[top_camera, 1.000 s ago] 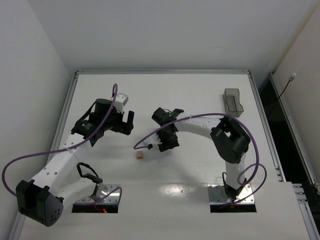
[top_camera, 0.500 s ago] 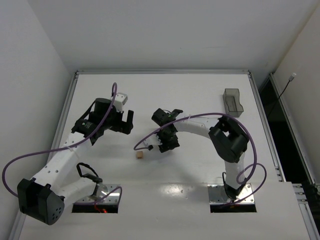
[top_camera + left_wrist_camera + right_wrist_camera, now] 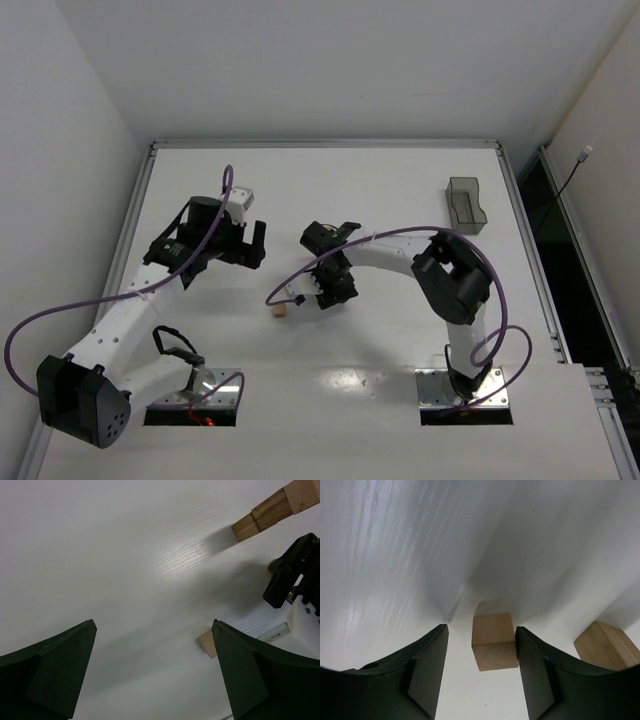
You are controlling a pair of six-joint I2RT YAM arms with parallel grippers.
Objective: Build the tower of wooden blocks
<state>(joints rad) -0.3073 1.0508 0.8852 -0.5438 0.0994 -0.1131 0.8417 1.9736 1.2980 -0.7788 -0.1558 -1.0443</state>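
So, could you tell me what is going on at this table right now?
Two robot arms are stacking small light-brown wooden cubes. The right arm's claw sits open around one cube on the white table, not yet closed on it; another cube lies beside it. The left arm's claw hangs open and empty nearby, and its camera shows the tower, at least two cubes tall.

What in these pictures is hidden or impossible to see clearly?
The tower: in the left wrist view the picture edge cuts it, so its height is unknown.
The middle block between the right hand fingers: in the top view the hand covers it.
The side block: in the right wrist view a finger and the edge hide part.
The loose block: in the left wrist view a finger hides part.
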